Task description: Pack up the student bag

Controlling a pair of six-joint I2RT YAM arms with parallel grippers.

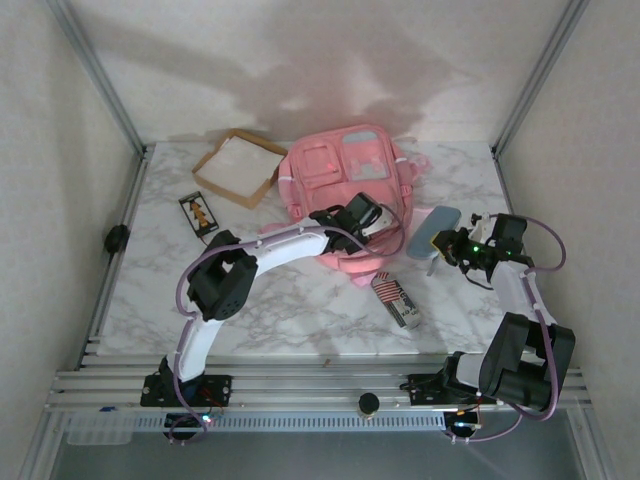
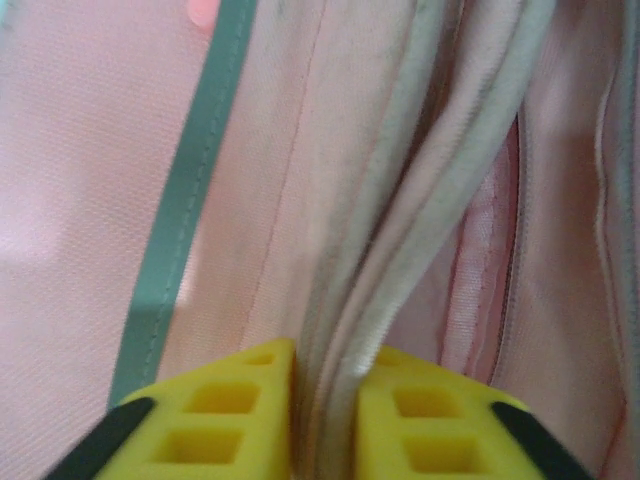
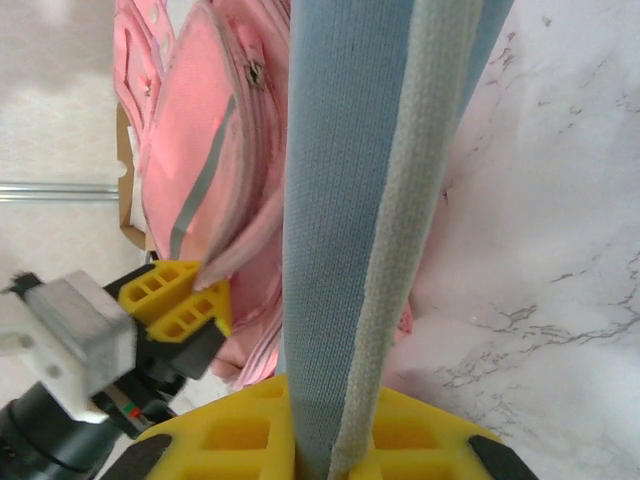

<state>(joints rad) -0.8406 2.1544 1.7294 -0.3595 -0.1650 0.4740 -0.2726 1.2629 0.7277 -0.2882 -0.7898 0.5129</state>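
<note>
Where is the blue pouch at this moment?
In the top view the blue pouch is just right of the pink bag, on the right side, clamped in the right claw.

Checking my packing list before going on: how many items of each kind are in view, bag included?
Pink student bag: 1
Brown cardboard box: 1
Blue pouch: 1
Dark card-like item: 1
Striped packet: 1
Total: 5

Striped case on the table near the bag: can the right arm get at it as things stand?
Probably not yet. The striped case lies in the open on the table, nothing over it, but the right tool is shut on the blue-grey pouch and would have to release that first.
</note>
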